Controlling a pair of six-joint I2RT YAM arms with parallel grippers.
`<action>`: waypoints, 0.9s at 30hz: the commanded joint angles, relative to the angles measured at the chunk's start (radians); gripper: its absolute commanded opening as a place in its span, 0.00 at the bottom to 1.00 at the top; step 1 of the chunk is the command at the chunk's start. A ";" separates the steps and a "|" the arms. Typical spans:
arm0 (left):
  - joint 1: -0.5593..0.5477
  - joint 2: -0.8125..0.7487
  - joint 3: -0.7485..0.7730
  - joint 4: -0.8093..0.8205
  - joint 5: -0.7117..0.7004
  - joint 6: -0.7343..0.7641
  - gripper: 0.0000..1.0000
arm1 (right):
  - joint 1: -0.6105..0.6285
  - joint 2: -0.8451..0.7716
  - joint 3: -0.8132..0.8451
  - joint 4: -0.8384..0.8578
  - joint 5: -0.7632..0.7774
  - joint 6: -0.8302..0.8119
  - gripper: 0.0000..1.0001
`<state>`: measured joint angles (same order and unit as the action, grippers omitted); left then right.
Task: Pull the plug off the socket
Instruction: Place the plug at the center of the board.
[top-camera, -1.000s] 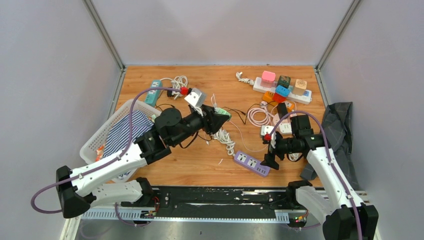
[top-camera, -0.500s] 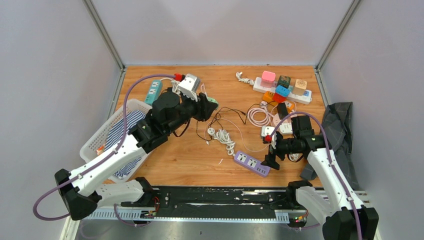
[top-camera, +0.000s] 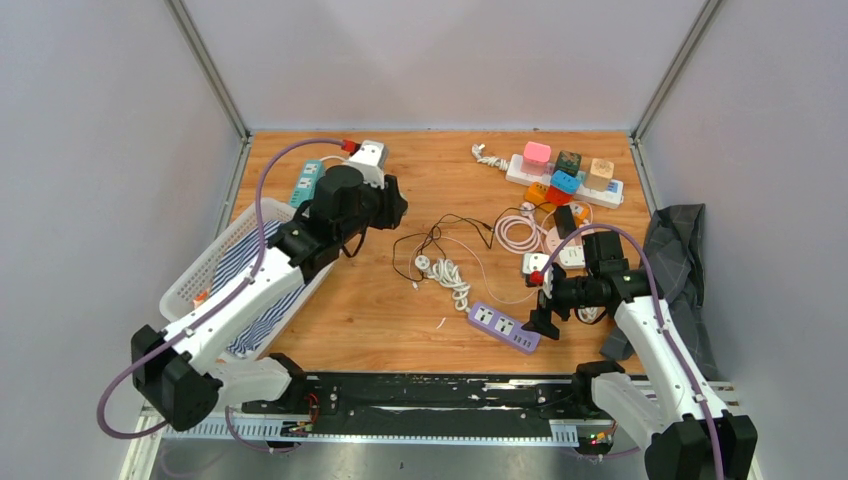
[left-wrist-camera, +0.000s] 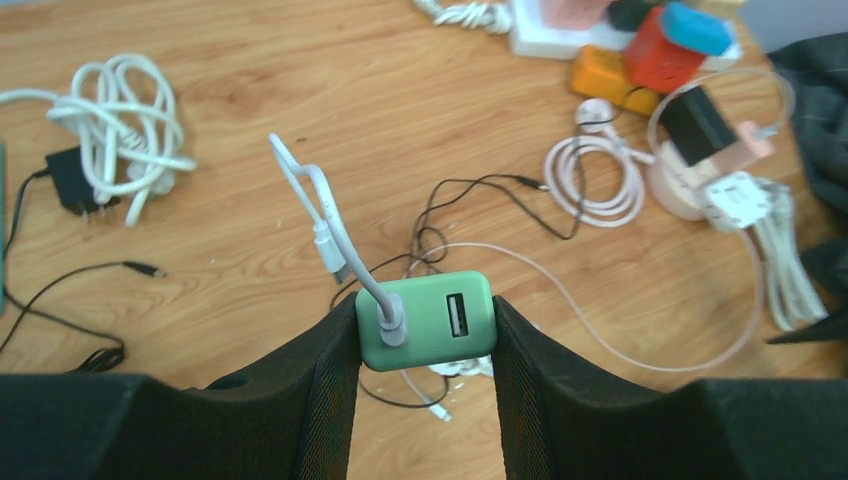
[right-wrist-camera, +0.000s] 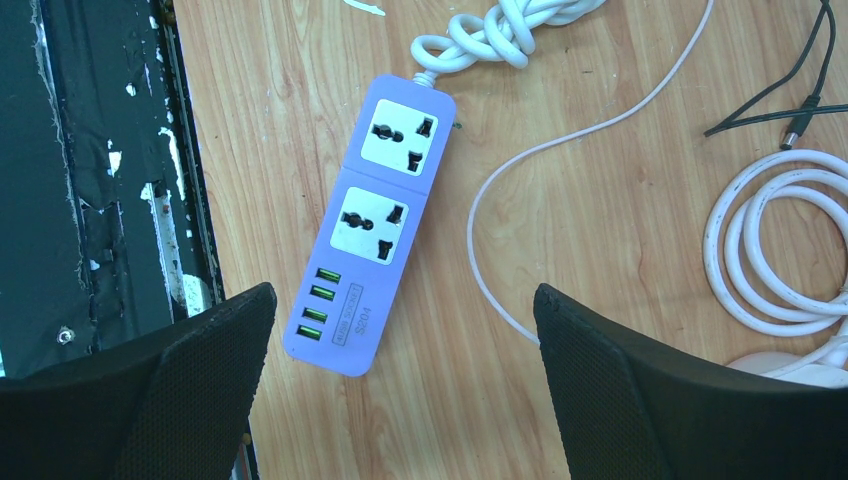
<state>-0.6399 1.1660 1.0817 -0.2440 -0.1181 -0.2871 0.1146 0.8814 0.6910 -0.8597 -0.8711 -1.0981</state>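
My left gripper (left-wrist-camera: 425, 320) is shut on the plug, a small green USB charger (left-wrist-camera: 445, 322), and holds it above the wood at the back left of the table. A short white cable (left-wrist-camera: 330, 215) sticks out of one of its ports. In the top view the left gripper (top-camera: 392, 205) hides the charger. The socket, a purple power strip (right-wrist-camera: 375, 215), lies flat on the table (top-camera: 350, 310) with nothing in its two outlets. My right gripper (right-wrist-camera: 402, 300) hangs wide open above the strip's USB end; in the top view the right gripper (top-camera: 537, 318) is just right of the strip (top-camera: 504, 327).
A white basket (top-camera: 188, 280) with striped cloth sits at the left. A white strip full of coloured adapters (top-camera: 565, 175) lies at the back right, a teal strip (top-camera: 306, 182) at the back left. Coiled cables (top-camera: 445, 272) lie mid-table, a dark cloth (top-camera: 675, 250) at the right edge.
My left arm has swung the green charger from mid-table towards the back left, away from the purple strip. The right arm has stayed put.
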 joint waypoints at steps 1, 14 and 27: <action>0.053 0.096 0.033 -0.071 -0.042 0.020 0.00 | -0.016 -0.006 -0.011 -0.029 -0.029 -0.019 1.00; 0.088 0.488 0.309 -0.336 -0.380 0.034 0.00 | -0.022 -0.004 -0.013 -0.032 -0.032 -0.025 1.00; 0.093 0.713 0.398 -0.392 -0.674 0.081 0.00 | -0.028 0.001 -0.015 -0.035 -0.037 -0.028 1.00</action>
<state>-0.5571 1.8313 1.4307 -0.6029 -0.6674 -0.2340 0.1017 0.8818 0.6907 -0.8612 -0.8753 -1.1107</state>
